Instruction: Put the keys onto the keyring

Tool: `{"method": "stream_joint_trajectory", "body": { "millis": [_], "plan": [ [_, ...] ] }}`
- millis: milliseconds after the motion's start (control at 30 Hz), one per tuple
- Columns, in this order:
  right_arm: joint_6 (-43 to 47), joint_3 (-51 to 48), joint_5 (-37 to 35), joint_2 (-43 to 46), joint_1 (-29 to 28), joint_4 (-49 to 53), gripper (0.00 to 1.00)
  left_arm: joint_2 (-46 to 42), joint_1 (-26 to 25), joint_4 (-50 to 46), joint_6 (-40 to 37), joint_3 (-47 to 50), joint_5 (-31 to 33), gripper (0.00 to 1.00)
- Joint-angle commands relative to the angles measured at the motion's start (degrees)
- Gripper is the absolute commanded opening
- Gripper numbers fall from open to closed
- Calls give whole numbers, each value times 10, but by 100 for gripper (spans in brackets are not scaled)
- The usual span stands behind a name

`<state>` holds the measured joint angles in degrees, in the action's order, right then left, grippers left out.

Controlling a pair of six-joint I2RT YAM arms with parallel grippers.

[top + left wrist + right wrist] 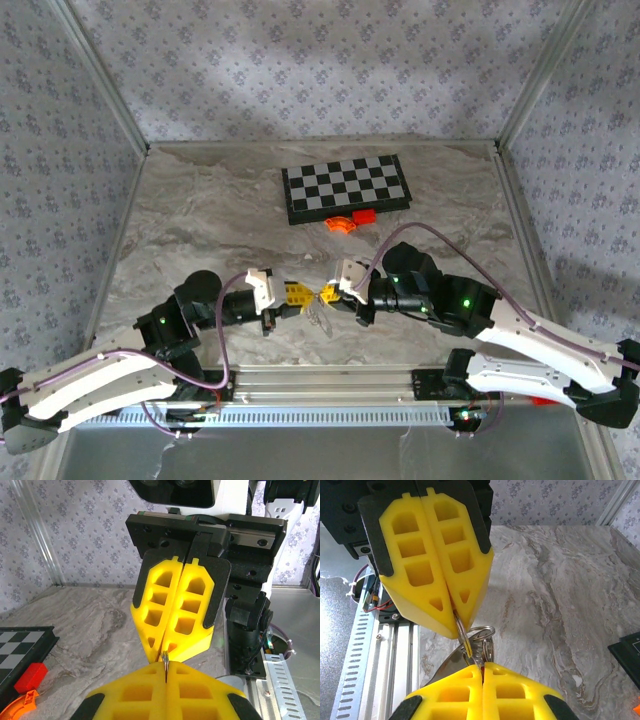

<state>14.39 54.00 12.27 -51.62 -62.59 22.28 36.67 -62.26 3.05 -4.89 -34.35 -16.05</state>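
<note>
Meeting tip to tip on the near side of the chessboard (345, 187), well apart from it, the two arms reach in from either side over the marbled table (200, 220). The left claw (310, 294) is clenched, its yellow fingers pressed flat together. In the right wrist view a turn of the keyring (481, 642) comes out from between those fingertips, so it is grasping the ring. The keyring is off the table, in the small gap between the two claws. Its coiled silver loops lie just under the left claw's tip and touch the front of the right claw's fingers. From above, a pale thin loop of it hangs just below the meeting point, on the side away from the chessboard.

The right claw (322, 291) is clenched too, with no gap between its fingers. A thin metal sliver (165, 659) stands on edge between the two sets of fingertips. I cannot tell whether it is part of the ring or a key's blade, nor what, if anything, the right claw pinches.

A red block (364, 214) and an orange curved piece (341, 224) lie side by side against the chessboard's near edge, far from both claws.
</note>
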Motion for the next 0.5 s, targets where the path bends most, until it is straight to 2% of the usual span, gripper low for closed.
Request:
{"method": "stream_joint_trajectory", "body": {
  "millis": [0, 133, 467],
  "plan": [
    [-5, -12, -15, 5, 6, 15, 5, -14, 0, 36, 2, -14, -20, 0],
    [-6, -11, -5, 1, 6, 12, 7, -12, 0, 43, 3, -9, -21, 0],
    [-24, -42, 25, 39, 6, -27, 37, -18, 0, 54, 7, -4, -25, 0]
  ]
}}
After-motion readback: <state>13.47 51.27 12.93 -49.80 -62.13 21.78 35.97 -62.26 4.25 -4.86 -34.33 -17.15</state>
